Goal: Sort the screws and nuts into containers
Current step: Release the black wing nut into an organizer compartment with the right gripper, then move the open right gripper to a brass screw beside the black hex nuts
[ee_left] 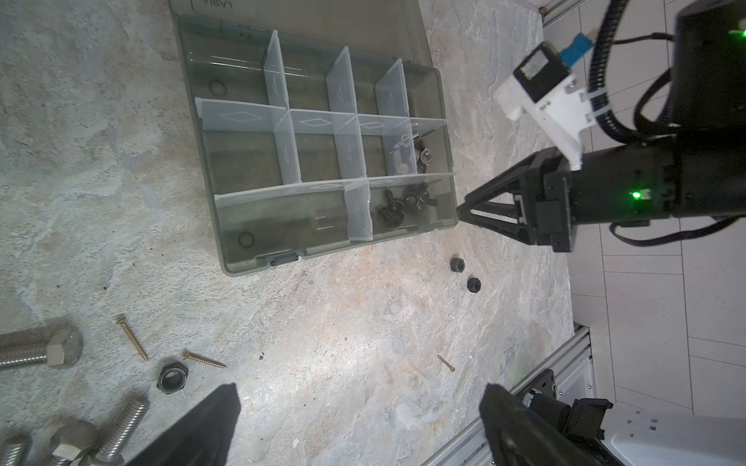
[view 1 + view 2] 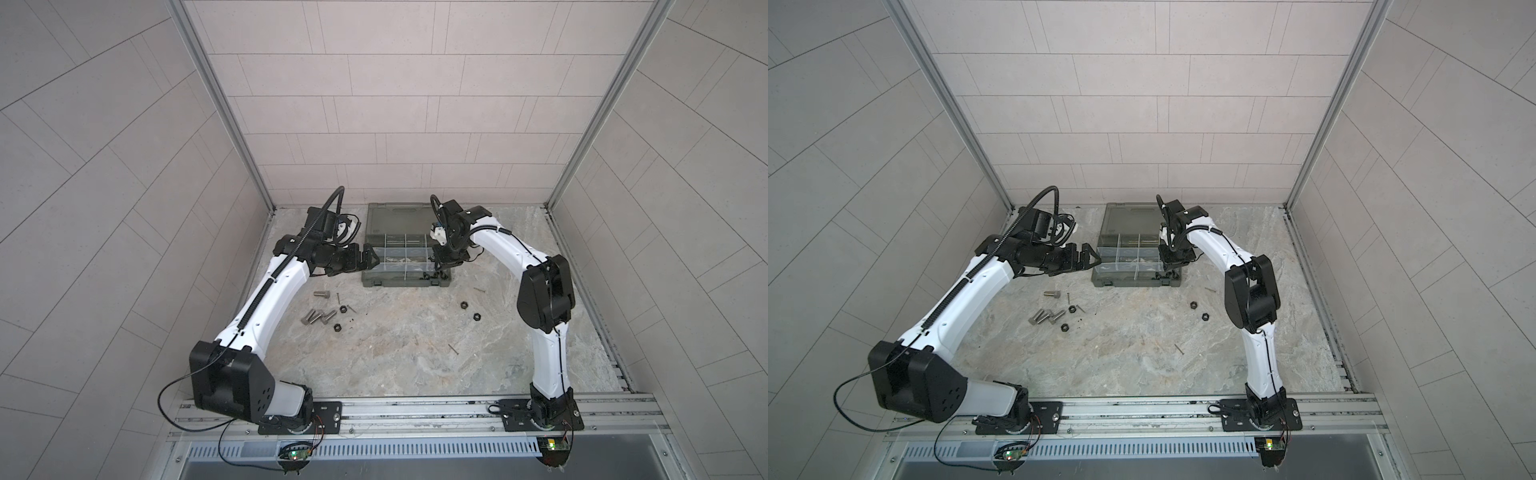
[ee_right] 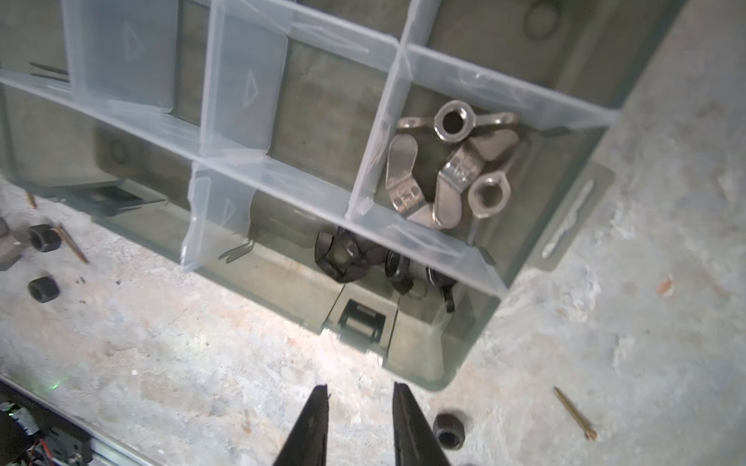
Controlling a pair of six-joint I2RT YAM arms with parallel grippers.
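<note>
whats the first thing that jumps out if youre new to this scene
The open grey-green organizer case at the back middle of the table stands out, with silver wing nuts in one compartment and black wing nuts in the one beside it. The right claw hangs open and empty by that corner of the case, while stubby silver bolts lie loose on the table's left.

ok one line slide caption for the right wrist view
Right gripper, fingers apart and empty, by the organizer case; silver wing nuts and black wing nuts in adjoining compartments.
</note>
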